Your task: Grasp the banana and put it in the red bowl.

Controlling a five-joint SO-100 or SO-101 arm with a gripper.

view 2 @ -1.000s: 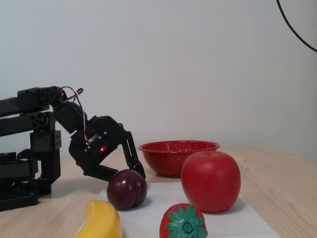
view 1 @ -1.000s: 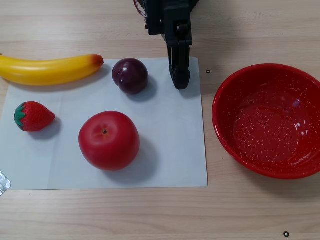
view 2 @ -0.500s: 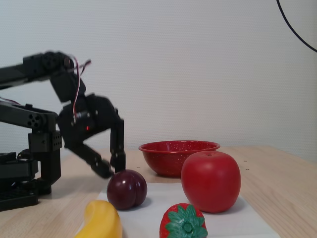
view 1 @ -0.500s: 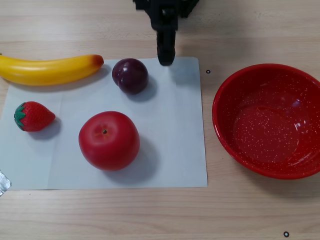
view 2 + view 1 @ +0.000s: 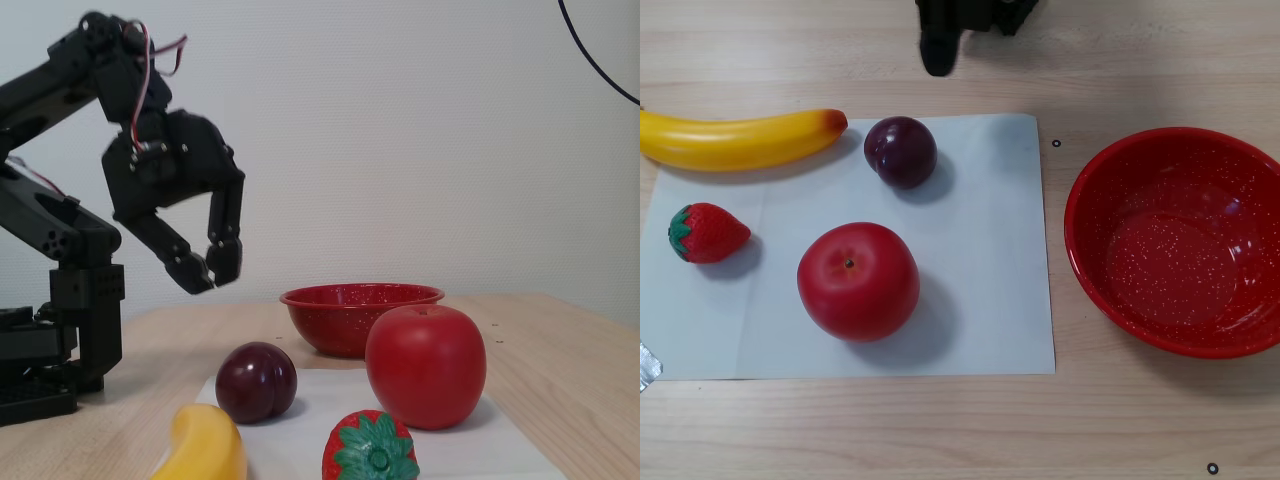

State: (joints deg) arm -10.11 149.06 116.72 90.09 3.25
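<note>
Other view, looking down: banana (image 5: 740, 139) lying at about 10 o'clock on the counter (image 5: 940, 420), long axis nearly left to right, orange-red tip pointing right, its far end cut by the left edge. Resting partly on the top edge of a white sheet (image 5: 990, 250). Just right of the tip, apart from it, a plum (image 5: 900, 151). Apple (image 5: 858, 281) at about 8 o'clock of centre on the sheet, stem dimple up. Strawberry (image 5: 707, 233) at 9 o'clock, green cap to the left. Bowl (image 5: 1090, 260) at 3 o'clock, off the sheet, upright, white-speckled inside, nothing in it. Black gripper (image 5: 938, 55) poking in at 12 o'clock, only its lower end visible there.

Fixed view, from the side: gripper (image 5: 210, 272) held up in the air, well above the counter (image 5: 560, 350), jaws slightly parted, tips close together, holding nothing. Banana (image 5: 205, 445) at 7 o'clock near the bottom edge, only one end showing. Plum (image 5: 256, 382) just behind it, strawberry (image 5: 372, 448) at 6 o'clock, apple (image 5: 426, 366) to its right, bowl (image 5: 330, 310) farther back behind the apple.
</note>
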